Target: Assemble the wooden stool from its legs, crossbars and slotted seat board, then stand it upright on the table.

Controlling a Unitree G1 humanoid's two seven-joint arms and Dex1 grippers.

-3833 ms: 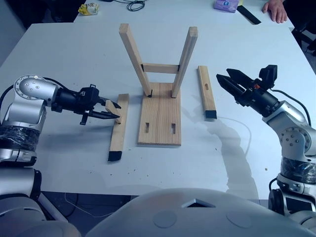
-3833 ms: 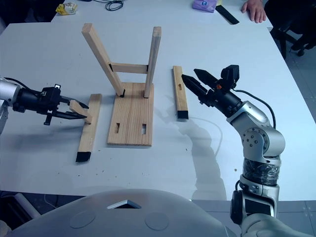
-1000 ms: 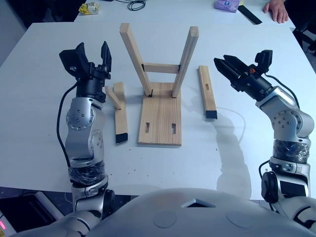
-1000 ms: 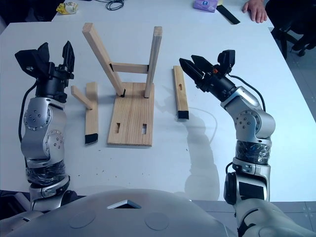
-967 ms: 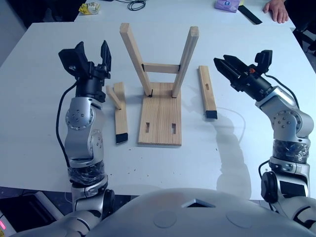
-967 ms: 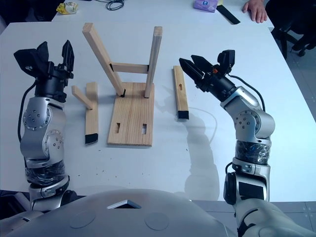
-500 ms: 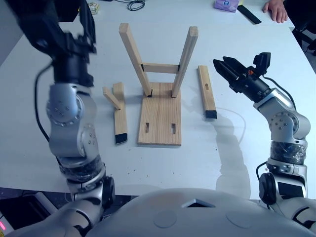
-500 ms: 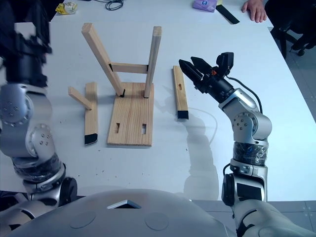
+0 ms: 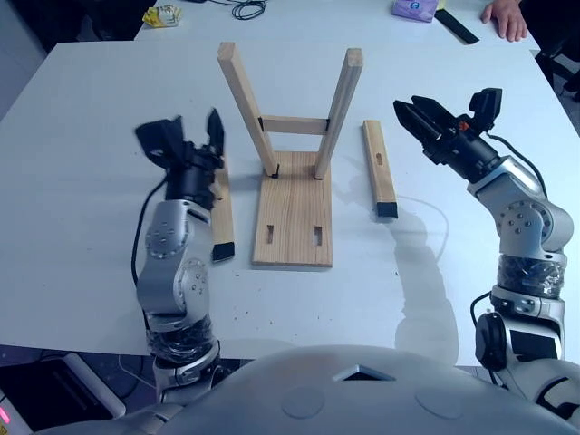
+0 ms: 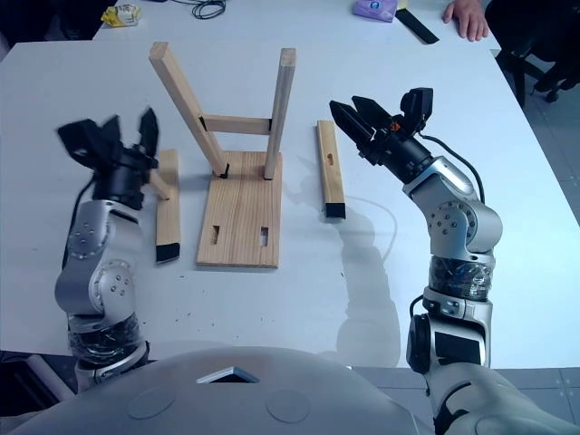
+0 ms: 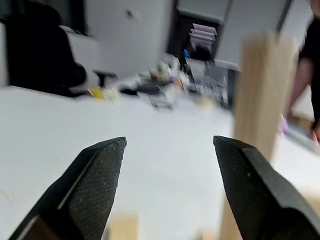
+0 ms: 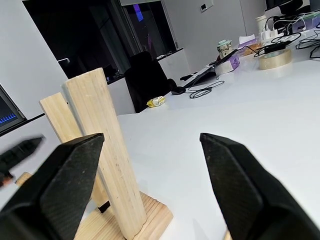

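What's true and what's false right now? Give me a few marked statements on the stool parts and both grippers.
1. Two legs stand in the seat board's far slots, joined by a crossbar. True.
2. The right gripper is shut on the loose leg. False: it is open and empty, and that leg lies flat on the table to the right of the board.
3. The board's two near slots are empty. True.
4. The left gripper holds the left-hand leg. False: it is open and empty, and that leg lies on the table beside the board.
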